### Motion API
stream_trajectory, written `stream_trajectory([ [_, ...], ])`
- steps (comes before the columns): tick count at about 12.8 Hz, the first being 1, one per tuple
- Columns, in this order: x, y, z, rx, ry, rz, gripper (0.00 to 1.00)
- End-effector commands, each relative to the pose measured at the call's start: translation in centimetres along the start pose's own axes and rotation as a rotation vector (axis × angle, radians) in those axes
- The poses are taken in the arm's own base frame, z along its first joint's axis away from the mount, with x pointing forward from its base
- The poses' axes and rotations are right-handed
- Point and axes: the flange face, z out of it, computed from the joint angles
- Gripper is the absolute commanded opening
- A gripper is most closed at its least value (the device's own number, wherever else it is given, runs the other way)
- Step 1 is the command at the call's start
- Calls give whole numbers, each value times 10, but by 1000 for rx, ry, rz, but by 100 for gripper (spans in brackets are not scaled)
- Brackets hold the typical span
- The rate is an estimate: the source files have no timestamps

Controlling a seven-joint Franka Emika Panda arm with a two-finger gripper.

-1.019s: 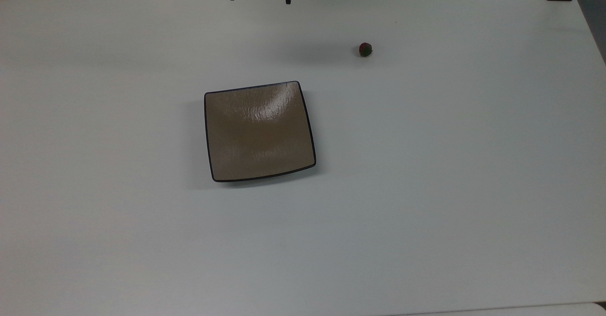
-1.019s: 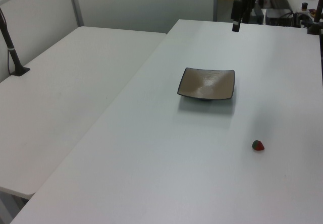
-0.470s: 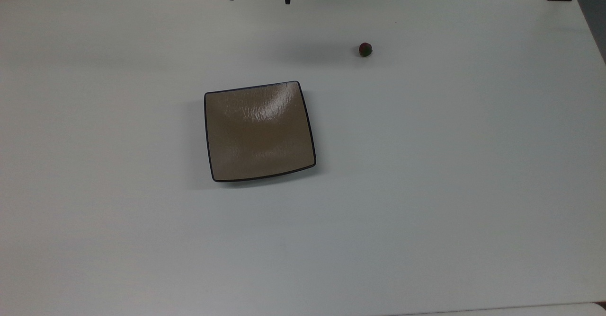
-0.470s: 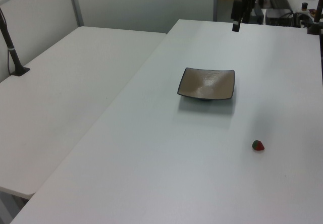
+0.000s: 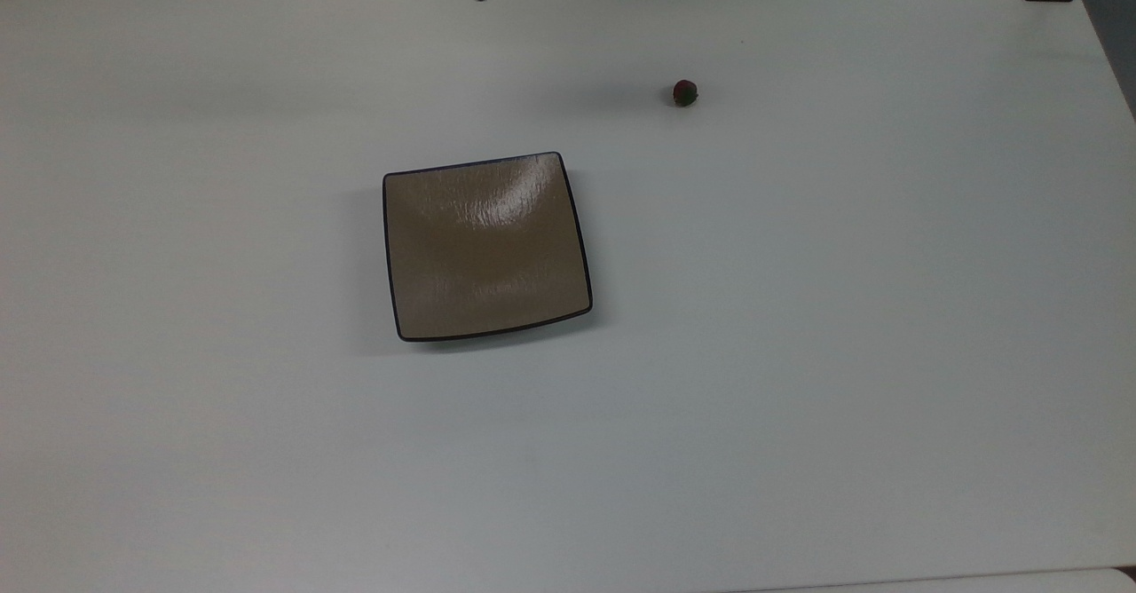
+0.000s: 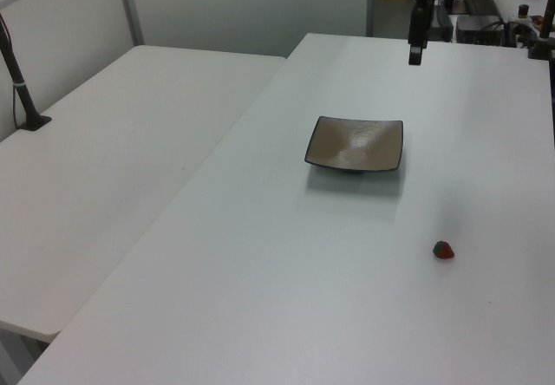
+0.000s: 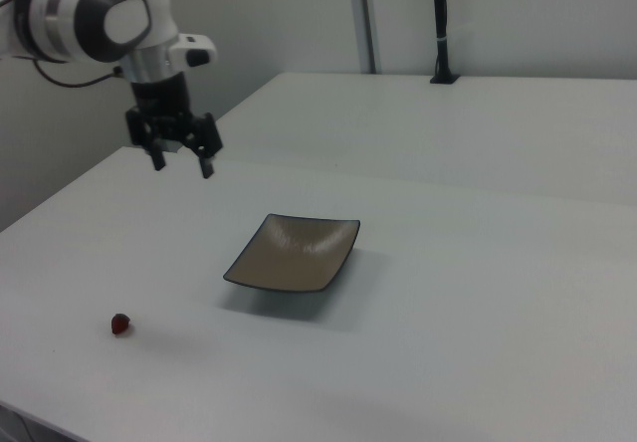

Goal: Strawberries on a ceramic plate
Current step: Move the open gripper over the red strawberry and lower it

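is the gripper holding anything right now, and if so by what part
Nothing is held. The gripper hangs open and empty above the table, while the strawberry lies on the table, apart from the ceramic plate.

Glossy tan-brown plate (image 5: 486, 247) with thin dark rim and crackled sheen; red strawberry (image 5: 684, 93) with dark green cap; plain white tabletop (image 5: 799, 353); black hand (image 7: 182, 163)

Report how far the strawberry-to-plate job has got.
Done: nothing yet. The ceramic plate is bare, and the strawberry lies on the white table, apart from the plate, toward the top view's upper right. In hand: the gripper hangs open and holds nothing, above the table's far edge in the top view. Left: reach the strawberry, grasp it, carry it over, release it on the plate.
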Motion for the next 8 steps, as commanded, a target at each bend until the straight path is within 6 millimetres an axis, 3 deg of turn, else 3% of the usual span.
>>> stream_trajectory([
  [1,-13,-69,5,6,-41,-136,100],
  [3,-20,-112,16,0,-69,-182,100],
  [5,-26,-148,46,-5,-126,-207,100],
  [8,-24,-178,100,-13,-224,-199,100],
])
